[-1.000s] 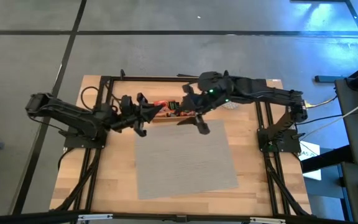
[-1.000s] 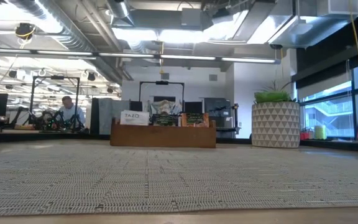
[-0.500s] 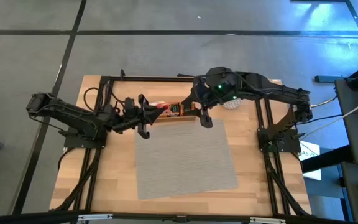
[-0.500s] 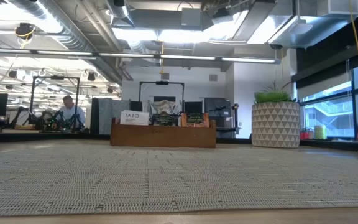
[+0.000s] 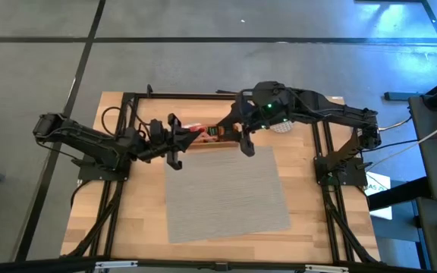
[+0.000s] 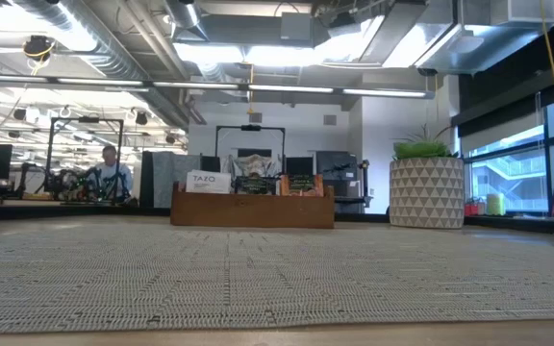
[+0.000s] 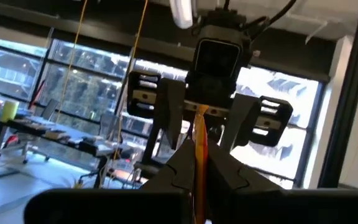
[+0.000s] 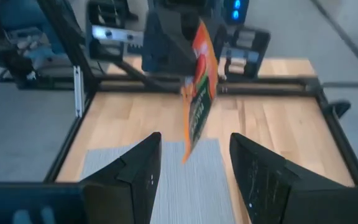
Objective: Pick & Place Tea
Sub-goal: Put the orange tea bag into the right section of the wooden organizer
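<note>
Your left gripper (image 5: 190, 136) is up off the table, above the far edge of the grey woven mat (image 5: 226, 189), with its fingers pressed together on one orange tea sachet (image 8: 199, 87). In the right wrist view you see that sachet hanging edge-down from the left gripper's tips; its printing is too blurred to read. In the left wrist view the same sachet (image 7: 199, 155) shows as a thin orange strip clamped between the two dark fingers (image 7: 176, 171).

Your right gripper (image 5: 245, 136) faces the left one from just beside it, fingers spread, with the sachet lined up in the gap between them but touched by neither, as far as you can tell.

The rest of the tea (image 5: 203, 130) sits in the brown wooden tray (image 6: 252, 206) along the far side of the mat, directly under both grippers. From above you can make out orange and dark sachets there, but the arms cover too much for a count. In the low view three upright groups stand in the tray; the white one reads "TAZO" (image 6: 204, 180), the other labels are not legible.

For room, you have the whole near stretch of the mat bare in front of the tray, and bare wooden table (image 5: 135, 212) on either side of it, bounded by the black frame rails (image 5: 120, 197). One person (image 6: 110, 173) sits at a desk far across the room.
</note>
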`<state>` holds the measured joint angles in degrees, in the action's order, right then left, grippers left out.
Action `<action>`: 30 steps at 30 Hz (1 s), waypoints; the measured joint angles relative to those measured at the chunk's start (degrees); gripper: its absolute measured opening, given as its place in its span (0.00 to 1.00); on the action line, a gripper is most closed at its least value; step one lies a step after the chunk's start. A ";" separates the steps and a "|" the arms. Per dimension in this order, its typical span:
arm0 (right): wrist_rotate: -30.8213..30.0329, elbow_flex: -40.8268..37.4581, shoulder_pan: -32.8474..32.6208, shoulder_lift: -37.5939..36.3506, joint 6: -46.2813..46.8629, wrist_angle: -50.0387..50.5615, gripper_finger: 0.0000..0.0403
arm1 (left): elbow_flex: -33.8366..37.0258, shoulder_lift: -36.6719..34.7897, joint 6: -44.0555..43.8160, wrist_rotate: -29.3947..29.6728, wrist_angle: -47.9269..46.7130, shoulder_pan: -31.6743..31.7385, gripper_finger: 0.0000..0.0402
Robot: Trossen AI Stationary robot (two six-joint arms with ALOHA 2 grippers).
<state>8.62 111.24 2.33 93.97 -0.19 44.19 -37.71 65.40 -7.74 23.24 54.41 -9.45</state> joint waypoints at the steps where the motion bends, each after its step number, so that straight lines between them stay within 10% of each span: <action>1: 0.02 0.00 0.00 0.00 0.15 -1.20 0.48 | 0.00 0.00 0.02 -0.30 0.89 0.00 0.03; 16: 1.53 -0.04 -0.46 2.64 3.04 -18.15 0.46 | -0.02 0.00 8.95 -2.82 11.93 -0.04 0.04; 30: 2.08 -0.02 -0.18 3.59 4.17 -19.42 0.13 | -0.02 -0.04 10.49 -3.67 11.85 -0.35 0.04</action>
<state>10.70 111.22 2.15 97.56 3.99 24.77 -37.74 65.36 2.74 19.56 66.26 -9.80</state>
